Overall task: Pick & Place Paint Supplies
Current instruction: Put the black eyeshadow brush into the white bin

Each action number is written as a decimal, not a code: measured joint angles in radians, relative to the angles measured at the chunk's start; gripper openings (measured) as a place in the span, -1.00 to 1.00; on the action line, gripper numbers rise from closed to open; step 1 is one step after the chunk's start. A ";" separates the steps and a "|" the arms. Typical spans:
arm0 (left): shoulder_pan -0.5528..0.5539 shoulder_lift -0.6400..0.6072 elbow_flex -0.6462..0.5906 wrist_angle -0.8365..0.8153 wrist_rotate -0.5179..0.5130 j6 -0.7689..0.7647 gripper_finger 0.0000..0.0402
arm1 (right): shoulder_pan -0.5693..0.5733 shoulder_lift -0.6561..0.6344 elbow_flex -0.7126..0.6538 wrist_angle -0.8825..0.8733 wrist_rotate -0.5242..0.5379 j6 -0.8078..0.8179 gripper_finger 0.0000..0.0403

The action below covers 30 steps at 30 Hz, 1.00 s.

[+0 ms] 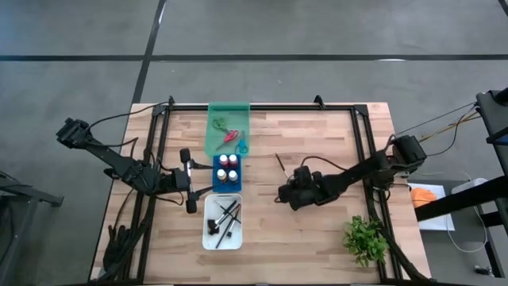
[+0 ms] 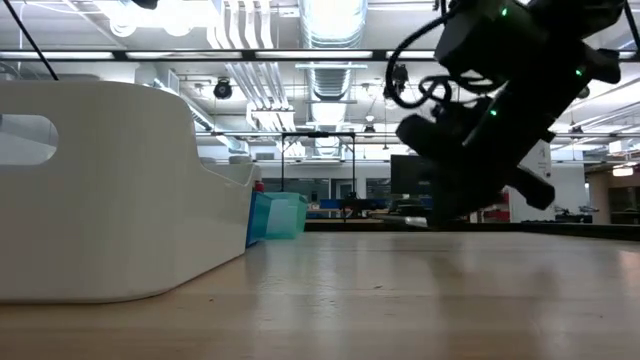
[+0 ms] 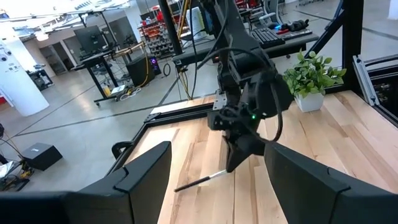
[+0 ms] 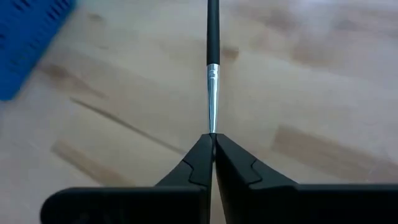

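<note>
Right tool [image 4: 213, 142] pinches brush [image 4: 212, 68], which extends straight ahead.

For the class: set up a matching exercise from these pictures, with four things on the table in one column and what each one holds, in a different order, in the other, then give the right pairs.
Things
1. green tray
2. blue tray
3. white tray
4. right gripper

Contents
A. paint bottles with white caps
B. a single thin brush pinched between shut fingers
C. several dark-handled brushes
D. small scissors

Pairs: 1-D, 2-A, 3-C, 4-B
</note>
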 joint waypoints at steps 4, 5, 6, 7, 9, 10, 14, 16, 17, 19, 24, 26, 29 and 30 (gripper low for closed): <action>0.000 0.000 0.000 -0.001 0.000 0.000 0.33 | 0.061 -0.028 0.005 0.022 0.061 -0.054 -0.95; 0.000 0.000 0.000 -0.001 0.000 0.000 0.33 | 0.077 -0.034 0.011 0.028 0.064 -0.078 -0.95; 0.000 0.000 0.000 -0.002 0.000 0.000 0.33 | 0.091 -0.039 0.018 0.032 0.064 -0.100 -0.95; 0.000 0.000 0.000 -0.003 0.000 0.000 0.33 | 0.104 -0.043 0.023 0.036 0.064 -0.132 -0.95; 0.000 0.000 0.000 -0.003 0.000 0.000 0.33 | 0.124 -0.045 0.039 0.056 0.071 -0.217 -0.95; 0.000 0.000 0.000 -0.003 0.000 0.000 0.33 | 0.131 -0.045 0.050 0.071 0.073 -0.265 -0.95; 0.000 0.000 0.000 -0.002 0.000 -0.003 0.33 | 0.160 -0.043 0.102 0.147 0.079 -0.498 -0.95; 0.000 0.000 0.000 0.001 0.000 -0.003 0.33 | 0.169 -0.041 0.134 0.186 0.072 -0.631 -0.95; 0.000 0.000 0.000 0.001 0.000 -0.003 0.33 | 0.170 -0.041 0.152 0.204 0.064 -0.694 -0.95; 0.000 0.000 0.000 0.001 0.000 -0.003 0.33 | 0.170 -0.041 0.186 0.231 0.041 -0.818 -0.95; 0.000 0.000 0.000 0.003 0.000 -0.003 0.33 | 0.160 -0.041 0.271 0.249 -0.030 -1.061 -0.95; 0.000 0.000 0.000 0.004 0.000 -0.002 0.33 | 0.147 -0.038 0.293 0.254 -0.085 -1.132 -0.95; 0.000 0.000 0.000 0.004 0.000 -0.002 0.33 | 0.129 -0.004 0.326 0.259 -0.163 -1.259 -0.95; 0.000 0.000 0.000 0.004 0.000 -0.002 0.33 | 0.123 0.014 0.340 0.258 -0.197 -1.320 -0.95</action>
